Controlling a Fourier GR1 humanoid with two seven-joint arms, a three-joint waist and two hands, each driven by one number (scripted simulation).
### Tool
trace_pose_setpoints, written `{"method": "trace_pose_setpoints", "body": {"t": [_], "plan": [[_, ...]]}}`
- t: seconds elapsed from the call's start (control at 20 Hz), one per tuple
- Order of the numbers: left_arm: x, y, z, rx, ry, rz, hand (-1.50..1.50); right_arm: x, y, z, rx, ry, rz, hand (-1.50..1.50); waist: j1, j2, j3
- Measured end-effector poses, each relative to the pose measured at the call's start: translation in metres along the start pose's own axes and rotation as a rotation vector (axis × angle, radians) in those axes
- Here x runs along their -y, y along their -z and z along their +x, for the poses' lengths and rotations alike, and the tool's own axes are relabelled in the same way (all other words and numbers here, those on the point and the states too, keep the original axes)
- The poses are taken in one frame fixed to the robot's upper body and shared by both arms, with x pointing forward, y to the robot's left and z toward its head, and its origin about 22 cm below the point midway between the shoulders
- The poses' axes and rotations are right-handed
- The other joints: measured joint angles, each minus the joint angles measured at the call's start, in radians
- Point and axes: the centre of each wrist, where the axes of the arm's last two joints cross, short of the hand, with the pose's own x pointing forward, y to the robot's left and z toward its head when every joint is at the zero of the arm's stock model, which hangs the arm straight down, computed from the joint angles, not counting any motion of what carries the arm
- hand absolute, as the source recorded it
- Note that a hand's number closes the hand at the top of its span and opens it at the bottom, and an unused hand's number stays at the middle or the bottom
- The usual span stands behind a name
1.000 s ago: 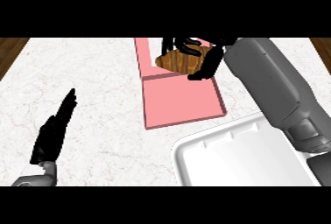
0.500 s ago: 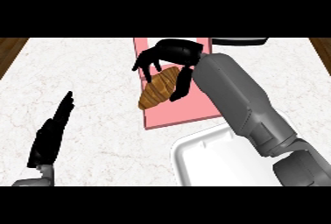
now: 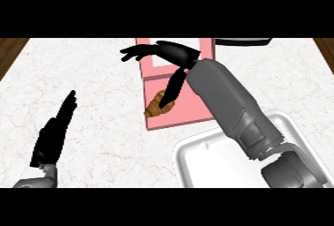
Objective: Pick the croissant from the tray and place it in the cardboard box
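Golden-brown croissant (image 3: 157,104) lying on flat pink cardboard box (image 3: 186,115), near its left edge, right hand (image 3: 163,52) above it with fingers spread, holding nothing, thumb reaching down beside croissant, white tray (image 3: 212,154) on marble counter (image 3: 98,79), left hand (image 3: 55,132) resting open, fingers straight.

Lighting: even and bright, falling flatly across the marble counter (image 3: 98,79); shadows showing faint and soft; no glare appearing; edges rendering straight, everything staying in focus.
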Motion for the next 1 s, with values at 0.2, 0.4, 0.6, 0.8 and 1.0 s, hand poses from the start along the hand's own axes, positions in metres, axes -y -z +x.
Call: {"method": "trace_pose_setpoints", "body": {"t": [0.2, 0.4, 0.6, 0.8, 1.0], "plan": [[-0.002, 0.002, 0.003, 0.006, 0.005, -0.001, 0.00, 0.019, -0.011, -0.003, 0.002, 0.161, -0.113, -1.50, 0.006, 0.004, 0.000], [-0.001, 0.005, 0.006, 0.019, 0.005, -0.012, 0.00, 0.051, -0.029, 0.000, -0.008, 0.297, -0.217, -1.50, 0.016, 0.010, 0.000], [0.003, 0.003, 0.007, 0.035, 0.002, -0.033, 0.00, 0.084, -0.061, -0.001, -0.038, 0.356, -0.344, -1.50, 0.036, 0.020, 0.000], [0.009, 0.005, 0.010, 0.046, -0.001, -0.042, 0.00, 0.113, -0.100, -0.001, -0.069, 0.376, -0.451, -1.50, 0.052, 0.033, 0.001], [0.010, 0.009, 0.015, 0.068, 0.004, -0.050, 0.00, 0.139, -0.138, 0.004, -0.078, 0.382, -0.518, -1.50, 0.074, 0.048, 0.002]]}}
